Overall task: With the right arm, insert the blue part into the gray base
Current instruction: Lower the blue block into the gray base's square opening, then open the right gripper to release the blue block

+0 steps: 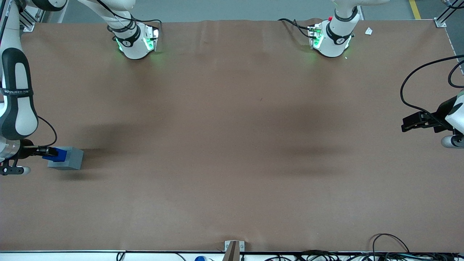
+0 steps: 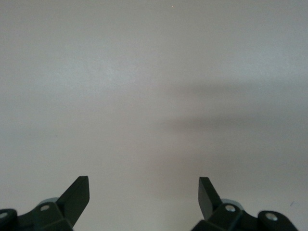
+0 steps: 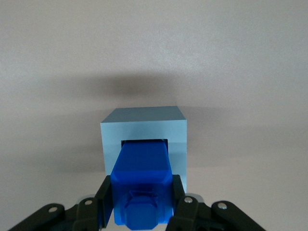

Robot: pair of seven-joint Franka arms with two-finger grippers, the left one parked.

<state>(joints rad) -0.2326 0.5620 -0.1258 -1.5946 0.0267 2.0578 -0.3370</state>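
At the lower left of the front view we see the right arm's black two-finger gripper [image 1: 46, 153] with its fingers clamped on the small bright blue plastic block [image 1: 54, 154], one finger on each flank. The light gray box-like cube [image 1: 69, 158] sits on the brown table [image 1: 232, 145], touching the block's leading end. In the right wrist view the gripper [image 3: 142, 204] holds the blue block [image 3: 142, 185] with its long axis pointing straight away from the fingers into the gray cube's [image 3: 143, 127] square opening, and the tip looks already entered. We judge the coming move a release of the blue block. Nothing else stands near.
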